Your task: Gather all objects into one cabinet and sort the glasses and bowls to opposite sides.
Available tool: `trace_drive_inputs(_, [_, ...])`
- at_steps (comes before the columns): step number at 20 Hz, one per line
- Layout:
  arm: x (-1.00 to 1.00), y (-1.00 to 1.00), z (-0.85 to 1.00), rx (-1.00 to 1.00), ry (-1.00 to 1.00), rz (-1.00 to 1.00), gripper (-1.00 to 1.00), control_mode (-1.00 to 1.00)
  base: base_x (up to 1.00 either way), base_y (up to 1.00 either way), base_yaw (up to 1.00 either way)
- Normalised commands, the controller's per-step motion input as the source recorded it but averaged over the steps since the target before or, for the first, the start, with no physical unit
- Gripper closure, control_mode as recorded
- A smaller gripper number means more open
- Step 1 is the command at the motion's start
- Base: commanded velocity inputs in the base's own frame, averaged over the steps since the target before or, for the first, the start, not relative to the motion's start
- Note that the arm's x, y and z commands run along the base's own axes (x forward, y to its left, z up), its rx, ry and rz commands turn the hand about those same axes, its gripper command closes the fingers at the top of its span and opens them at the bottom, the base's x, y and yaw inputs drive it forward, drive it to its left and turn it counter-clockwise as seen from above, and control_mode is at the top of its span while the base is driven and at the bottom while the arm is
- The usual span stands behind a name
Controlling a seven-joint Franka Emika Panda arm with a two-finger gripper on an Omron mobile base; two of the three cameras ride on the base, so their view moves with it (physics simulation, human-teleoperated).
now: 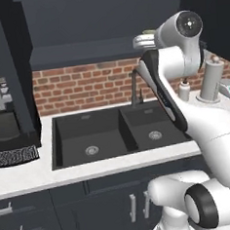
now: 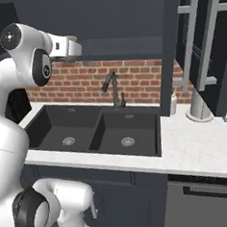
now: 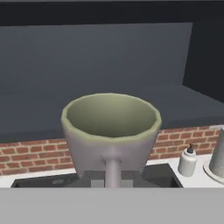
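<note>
While raised high above the black double-basin sink (image 1: 116, 134), the two-finger gripper (image 3: 112, 177) is clamped on a pale beige-green ceramic mug (image 3: 111, 131), upright w/ mouth open. Mug sits well above the sink, in front of the dark charcoal wall cabinet (image 3: 96, 61).

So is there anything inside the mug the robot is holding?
No, the hand view looks into the mug and its pale green inside is bare.

One pale beige-green ceramic mug (image 3: 111, 131). One black double-basin sink (image 1: 113, 134), two round silver drains. One dark faucet (image 2: 112, 89). One white soap bottle (image 3: 188, 161). One grey paper-towel holder (image 1: 210, 80).
</note>
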Motion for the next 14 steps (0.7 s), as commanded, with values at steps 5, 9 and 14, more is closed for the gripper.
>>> trace_drive_inputs(5, [0.00,0.00,0.00,0.00,0.00,0.00,1.00,1.00,-0.96,-0.14,0.01])
trace_drive_inputs(9, [0.00,0.00,0.00,0.00,0.00,0.00,1.00,1.00,-0.90,-0.14,0.01])
trace_drive_inputs(14, [0.00,0.00,0.00,0.00,0.00,0.00,1.00,1.00,-0.82,-0.70,0.00])
